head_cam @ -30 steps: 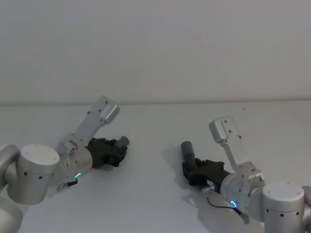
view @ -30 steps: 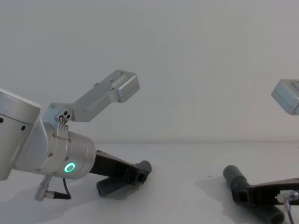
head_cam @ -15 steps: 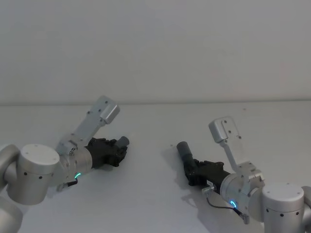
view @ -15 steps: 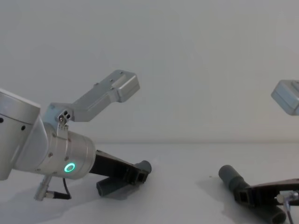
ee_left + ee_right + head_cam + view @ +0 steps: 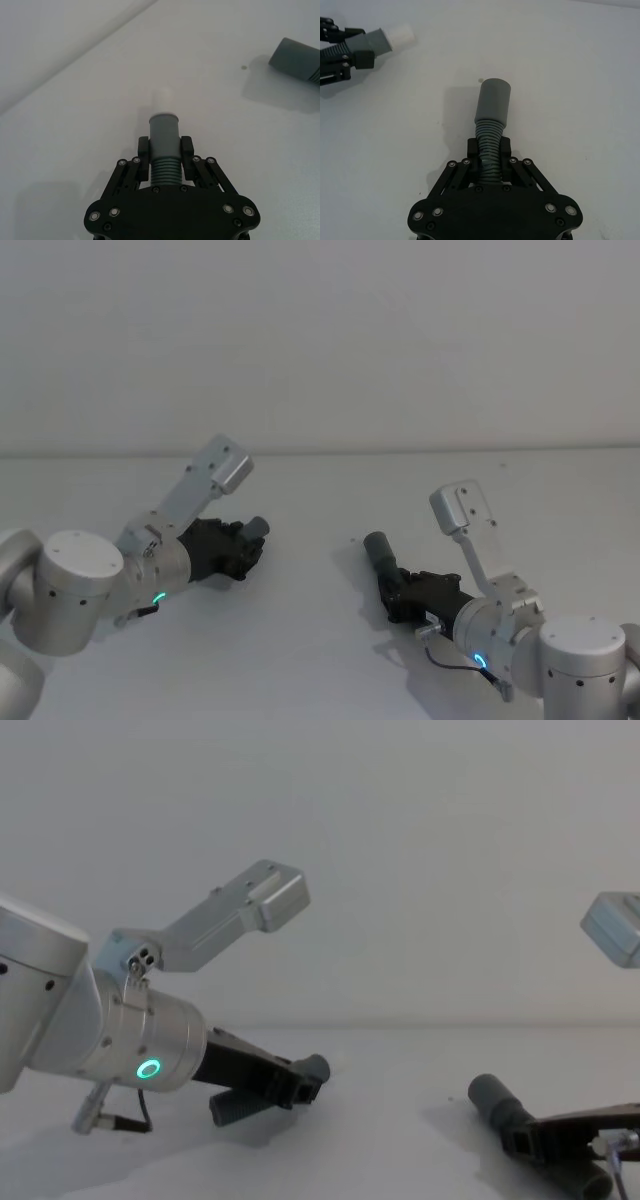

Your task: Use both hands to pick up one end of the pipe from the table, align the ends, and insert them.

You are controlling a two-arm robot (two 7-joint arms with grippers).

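Table point(image 5: 310, 640) stretches open between left hand point(image 5: 245, 546) clamping tipped pipe point(image 5: 164, 134) and right hand point(image 5: 396, 592) clamping socket pipe point(image 5: 493, 106).

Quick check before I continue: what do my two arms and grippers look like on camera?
The left arm and right arm are silver-grey cylinders, each with a glowing cyan ring and a thin black cable at the wrist. The left gripper and right gripper are black, skeletal linkages studded with silver screws.
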